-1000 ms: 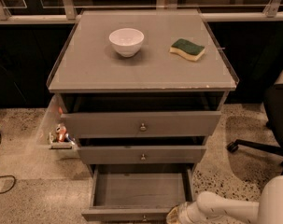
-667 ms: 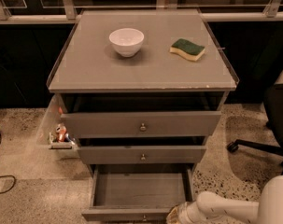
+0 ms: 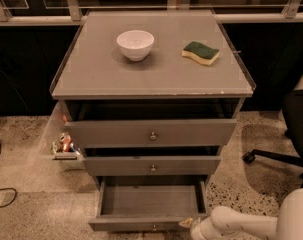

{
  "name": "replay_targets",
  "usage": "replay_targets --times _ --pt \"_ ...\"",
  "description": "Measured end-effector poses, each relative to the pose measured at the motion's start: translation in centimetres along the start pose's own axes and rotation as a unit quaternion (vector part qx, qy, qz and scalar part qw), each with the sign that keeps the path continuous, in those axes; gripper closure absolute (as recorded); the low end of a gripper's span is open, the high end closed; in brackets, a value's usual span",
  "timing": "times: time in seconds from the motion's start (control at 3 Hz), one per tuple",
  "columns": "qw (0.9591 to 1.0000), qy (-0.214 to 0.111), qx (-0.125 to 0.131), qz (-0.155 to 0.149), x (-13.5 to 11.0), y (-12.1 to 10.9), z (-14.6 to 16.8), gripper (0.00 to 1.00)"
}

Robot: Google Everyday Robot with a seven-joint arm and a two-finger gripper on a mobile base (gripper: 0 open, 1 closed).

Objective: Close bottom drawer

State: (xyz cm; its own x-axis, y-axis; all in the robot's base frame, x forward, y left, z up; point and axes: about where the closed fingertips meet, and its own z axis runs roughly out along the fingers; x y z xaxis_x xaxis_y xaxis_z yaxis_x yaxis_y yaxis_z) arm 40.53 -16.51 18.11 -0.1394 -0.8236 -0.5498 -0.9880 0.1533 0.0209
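Fingers of the gripper [image 3: 190,226] are sitting by the right front corner of the bottom drawer [image 3: 151,201], and I cannot tell their spread. That drawer is standing pulled far out beneath the middle drawer [image 3: 152,165], its box showing. On the counter [image 3: 91,79], a white bowl [image 3: 135,44] and a green sponge [image 3: 200,52] are resting apart.

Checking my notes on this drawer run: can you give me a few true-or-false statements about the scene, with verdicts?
1. The bottom drawer is pulled out. True.
2. A sponge lies inside it. False: the sponge lies on the cabinet top, and the drawer looks empty.
3. The claw is low down by the bottom drawer's front right corner. True.
4. The bowl sits right of the sponge. False: it sits to the sponge's left in the picture.
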Motion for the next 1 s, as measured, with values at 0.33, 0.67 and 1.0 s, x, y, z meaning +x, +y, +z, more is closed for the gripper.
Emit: replay_targets --times 0.33,0.67,1.0 --pt "1.0 0.0 0.0 0.001 0.0 0.0 0.0 0.0" --pt "0.9997 -0.014 0.018 0.008 1.2 -1.6 0.5 0.19" --pt "0.9993 -0.017 0.034 -0.005 3.0 -5.4 2.8 0.42"
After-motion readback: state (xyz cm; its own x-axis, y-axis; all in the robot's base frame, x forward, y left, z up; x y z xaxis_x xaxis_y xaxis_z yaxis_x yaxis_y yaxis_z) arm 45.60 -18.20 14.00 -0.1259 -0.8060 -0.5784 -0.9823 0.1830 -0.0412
